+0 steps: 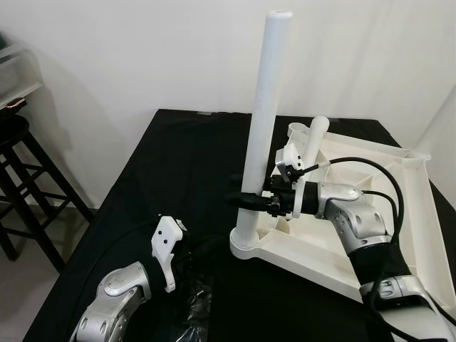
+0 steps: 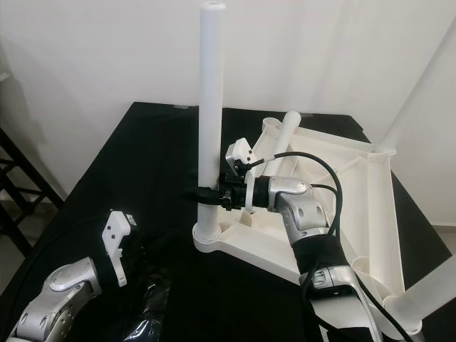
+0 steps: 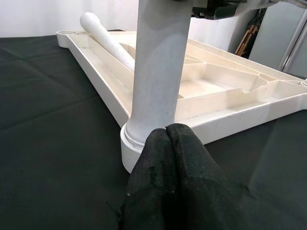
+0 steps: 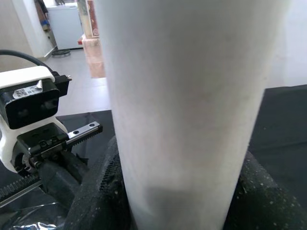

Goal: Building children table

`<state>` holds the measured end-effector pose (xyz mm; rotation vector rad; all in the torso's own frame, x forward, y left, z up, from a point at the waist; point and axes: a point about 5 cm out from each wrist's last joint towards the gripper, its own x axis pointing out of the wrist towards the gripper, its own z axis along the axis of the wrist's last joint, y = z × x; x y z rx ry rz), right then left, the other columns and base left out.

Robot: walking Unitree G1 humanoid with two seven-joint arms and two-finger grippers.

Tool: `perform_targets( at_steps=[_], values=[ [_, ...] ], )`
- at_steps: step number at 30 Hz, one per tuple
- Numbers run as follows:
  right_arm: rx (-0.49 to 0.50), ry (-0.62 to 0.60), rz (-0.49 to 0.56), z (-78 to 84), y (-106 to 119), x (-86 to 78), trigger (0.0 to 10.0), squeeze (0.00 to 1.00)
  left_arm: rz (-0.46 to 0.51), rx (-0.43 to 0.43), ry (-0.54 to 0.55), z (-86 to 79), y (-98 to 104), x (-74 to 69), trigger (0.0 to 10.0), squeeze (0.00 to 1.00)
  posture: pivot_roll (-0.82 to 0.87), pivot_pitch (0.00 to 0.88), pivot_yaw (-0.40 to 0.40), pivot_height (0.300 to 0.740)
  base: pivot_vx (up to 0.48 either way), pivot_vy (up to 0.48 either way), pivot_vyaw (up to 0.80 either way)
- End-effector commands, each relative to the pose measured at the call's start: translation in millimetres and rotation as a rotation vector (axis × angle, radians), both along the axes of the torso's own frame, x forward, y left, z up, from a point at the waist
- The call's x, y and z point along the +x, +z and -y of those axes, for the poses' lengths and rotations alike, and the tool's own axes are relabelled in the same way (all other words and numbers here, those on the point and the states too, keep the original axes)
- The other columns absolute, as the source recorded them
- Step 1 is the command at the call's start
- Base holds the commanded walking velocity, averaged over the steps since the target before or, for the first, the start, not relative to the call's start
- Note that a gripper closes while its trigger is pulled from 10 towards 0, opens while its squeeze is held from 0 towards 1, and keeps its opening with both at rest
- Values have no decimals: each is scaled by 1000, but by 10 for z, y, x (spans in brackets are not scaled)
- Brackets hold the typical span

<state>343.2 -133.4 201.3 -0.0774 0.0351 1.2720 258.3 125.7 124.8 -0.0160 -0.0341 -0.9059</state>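
Right gripper [image 1: 246, 201] jaws pinch the upright leg [image 1: 265, 107], probably steadying it in the corner socket of the upturned tabletop [image 1: 370, 214] on the black worktop [image 1: 178, 164]. Left gripper [image 3: 168, 158] sits near the leg's base, jaws pressed together. A loose leg [image 1: 313, 139] lies in the tabletop.

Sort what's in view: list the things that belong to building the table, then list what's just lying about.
Part of the job:
upright white leg, gripped by the right gripper
upside-down white tabletop
loose white leg lying in the tabletop
left gripper, fingers together near the leg's base

Lying about:
dark wooden stool
clear plastic wrap
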Motion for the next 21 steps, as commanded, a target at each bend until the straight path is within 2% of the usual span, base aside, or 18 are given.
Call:
perform_targets(
  at_steps=[1,6,7,8,9,10,12,13,15,16,21],
  values=[
    [-16,-34,-34,23,-169,-65,0,0,-6,11,-2,-3,-8,-8,10000,0,-65,33,-50,740,0,0,0],
    [-39,-115,-54,14,-338,-184,0,0,-6,10,-2,-6,-4,-9,10000,0,-68,38,-56,740,0,0,0],
    [-40,-252,-86,-42,-469,-251,0,0,-6,12,-2,-12,-4,-10,10000,0,-60,42,-70,740,0,0,0],
    [-40,-252,-86,-42,-469,-251,0,0,-6,12,-2,-12,-4,-10,10000,0,-60,42,-70,740,0,0,0],
    [20,-483,-153,-130,-602,-291,0,0,-5,14,-3,-21,-5,-10,10000,0,-69,43,-66,740,0,0,0],
    [-51,-639,-63,-184,-604,-384,0,0,-6,17,-3,-34,-1,-4,10000,0,-70,50,-54,740,0,0,0],
    [-51,-639,-63,-184,-604,-384,0,0,-6,17,-3,-34,-1,-4,10000,0,-70,50,-54,740,0,0,0],
    [-14,-713,-111,-221,-614,-437,0,0,-8,19,-5,-43,-7,2,10000,0,-106,37,-24,740,0,0,0],
    [-42,-747,-131,-220,-677,-458,0,0,-14,14,-11,-37,-7,10,10000,0,-77,36,-42,740,0,0,0],
    [-43,-698,-116,-286,-681,-445,0,0,-12,30,-18,-45,-12,25,10000,0,-77,37,-44,740,0,0,0],
    [-14,-685,-142,-278,-687,-433,0,0,-14,18,1,-55,-10,28,10000,0,-78,39,-33,740,0,0,0]
  ],
)
